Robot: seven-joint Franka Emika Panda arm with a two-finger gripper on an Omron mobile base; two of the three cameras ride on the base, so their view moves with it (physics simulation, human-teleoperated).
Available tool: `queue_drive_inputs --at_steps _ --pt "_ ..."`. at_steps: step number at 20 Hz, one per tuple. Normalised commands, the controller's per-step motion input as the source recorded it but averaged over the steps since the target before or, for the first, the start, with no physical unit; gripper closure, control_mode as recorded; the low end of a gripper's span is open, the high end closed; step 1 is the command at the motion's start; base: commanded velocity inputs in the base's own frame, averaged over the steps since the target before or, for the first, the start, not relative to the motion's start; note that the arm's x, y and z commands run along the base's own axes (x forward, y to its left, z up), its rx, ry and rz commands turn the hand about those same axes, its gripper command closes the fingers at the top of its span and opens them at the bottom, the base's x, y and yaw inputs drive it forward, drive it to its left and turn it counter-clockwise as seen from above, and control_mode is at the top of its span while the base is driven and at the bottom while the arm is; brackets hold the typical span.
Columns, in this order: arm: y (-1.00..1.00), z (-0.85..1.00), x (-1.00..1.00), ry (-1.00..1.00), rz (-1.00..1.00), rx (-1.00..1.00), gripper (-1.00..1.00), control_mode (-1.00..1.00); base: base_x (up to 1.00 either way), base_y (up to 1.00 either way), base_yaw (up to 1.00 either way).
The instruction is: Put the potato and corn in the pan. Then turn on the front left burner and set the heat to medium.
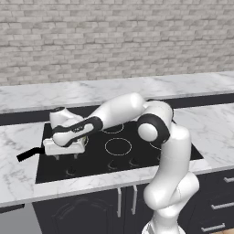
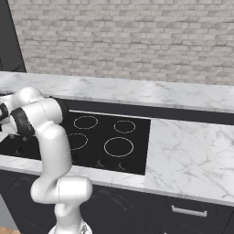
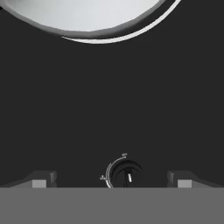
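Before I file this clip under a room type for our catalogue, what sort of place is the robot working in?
A kitchen, a rendered one by the look of it. A black glass cooktop with ringed burners is set into a marble counter, dark drawers sit beneath, and a brick wall runs behind.

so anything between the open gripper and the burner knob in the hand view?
Nothing visible. In the hand view the knob sits on bare black cooktop, centred between the open gripper fingertips. The pan rim lies at the far edge, well apart from the knob. Whether this is the front left burner's knob, I can't tell.
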Motion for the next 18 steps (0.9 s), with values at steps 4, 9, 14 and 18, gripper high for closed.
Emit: queue_drive_inputs --at_steps 4,9,14,18 --pt "0.00 -0.05 0.00 0.00 0.00 -0.02 -1.00 -1.00 0.00 0.00 0.00" --pt "-0.15 -0.36 0.00 0.00 0.07 -0.11 -1.00 -1.00 0.00 0.00 0.00" --pt "0.00 -0.17 -0.30 0.00 0.07 -0.01 -1.00 -1.00 0.00 0.00 0.00" --pt "-0.03 -0.08 -0.38 0.00 0.03 0.00 -1.00 -1.00 0.00 0.00 0.00"
